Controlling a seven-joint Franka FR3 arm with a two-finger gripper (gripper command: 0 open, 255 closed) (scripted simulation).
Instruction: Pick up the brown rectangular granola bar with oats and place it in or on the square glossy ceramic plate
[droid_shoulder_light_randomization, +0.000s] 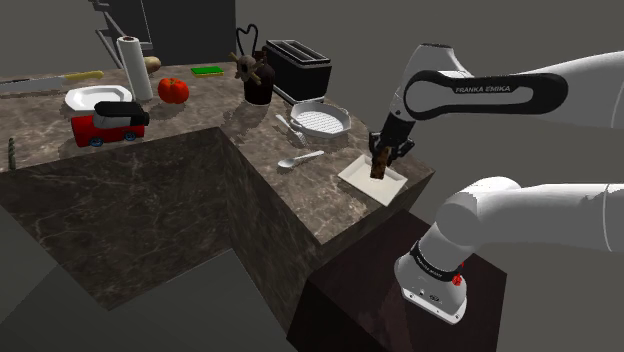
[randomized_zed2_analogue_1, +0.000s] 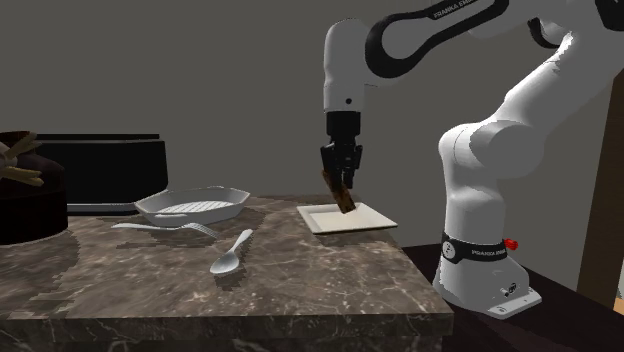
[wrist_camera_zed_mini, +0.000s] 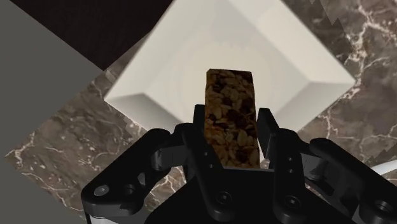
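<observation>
Over the corner of the worktop nearest the stand: black hand pinching the upper part of the brown, oat-flecked granola bar, one finger on each long side. Bar hanging on end, slightly tilted, lower tip at the middle of the white square plate; touching the glaze or just above it, cannot tell. Judged as the placing step, and close to finished. To do it well: lower gently to sure contact, lean the bar toward the plate's flat well rather than its raised rim, then spread the fingers slowly and lift straight up, clear of the bar's top. Worth minding: released on end, likely to topple, and better made to fall inward, given a plate set right at the worktop's edge. Nothing else lying on the plate. Further along the worktop, a white ribbed baking dish, apparently holding nothing, with a fork just beside it and a spoon near.
</observation>
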